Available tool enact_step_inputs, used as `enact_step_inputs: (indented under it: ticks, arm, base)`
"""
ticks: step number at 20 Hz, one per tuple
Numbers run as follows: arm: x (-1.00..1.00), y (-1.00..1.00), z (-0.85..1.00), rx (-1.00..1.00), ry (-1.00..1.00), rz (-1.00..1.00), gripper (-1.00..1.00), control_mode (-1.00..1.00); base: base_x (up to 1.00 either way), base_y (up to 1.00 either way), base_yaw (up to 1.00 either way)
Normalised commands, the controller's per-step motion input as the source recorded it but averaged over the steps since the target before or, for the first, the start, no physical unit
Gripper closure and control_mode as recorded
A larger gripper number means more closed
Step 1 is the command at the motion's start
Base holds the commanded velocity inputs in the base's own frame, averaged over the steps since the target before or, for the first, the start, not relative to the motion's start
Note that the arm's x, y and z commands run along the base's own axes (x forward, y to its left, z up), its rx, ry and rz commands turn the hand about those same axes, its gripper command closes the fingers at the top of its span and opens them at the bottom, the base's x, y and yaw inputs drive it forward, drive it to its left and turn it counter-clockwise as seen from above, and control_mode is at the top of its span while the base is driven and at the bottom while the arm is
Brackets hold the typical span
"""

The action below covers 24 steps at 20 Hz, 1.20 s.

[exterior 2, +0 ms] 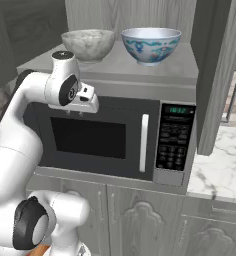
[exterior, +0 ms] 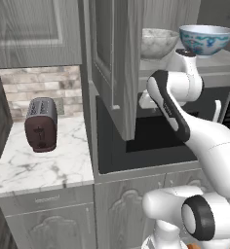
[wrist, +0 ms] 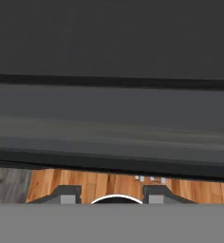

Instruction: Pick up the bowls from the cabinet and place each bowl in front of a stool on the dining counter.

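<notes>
Nearest the lens, the white arm rises from its base and bends toward the microwave, ending in the gripper, which hangs close before the upper left of the microwave's dark door and points downward. Both bowls stand above the gripper on the pale inner shelf of the cabinet, directly over the microwave: the marbled bowl almost straight above the gripper, the painted bowl above it and further toward the keypad side; the two are upright, side by side, near each other but apart. In the hand view the gripper is released: its fingertips stand apart with nothing between them, only wooden floor showing past them below the dark front of the microwave. The cabinet's panelled door stands swung out beyond the painted bowl. Well to the gripper's other side, past the left door leaf, a dark toaster stands upright on the marble bench. Ornate base cabinet doors lie below the microwave.
</notes>
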Motion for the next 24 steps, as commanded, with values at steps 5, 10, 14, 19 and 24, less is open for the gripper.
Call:
enact_step_inputs:
  ticks: [5, 10, 14, 19, 24]
  arm:
    - [-0.08, 0.0, 0.08, -0.12, -0.05, 0.0, -1.0, -1.0]
    - [-0.08, 0.0, 0.22, -0.31, -0.07, 0.01, -1.0, -1.0]
    - [-0.19, -0.07, 0.47, -0.25, -0.26, 0.02, -1.0, -1.0]
    - [0.02, -0.34, 0.5, -0.2, -0.14, 0.12, -1.0, -1.0]
    - [0.07, -0.42, 0.52, -0.38, -0.01, 0.03, -1.0, -1.0]
  base:
    - [0.0, 0.0, 0.0]
    - [0.0, 0.0, 0.0]
    - [0.0, 0.0, 0.0]
    - [0.0, 0.0, 0.0]
    - [0.0, 0.0, 0.0]
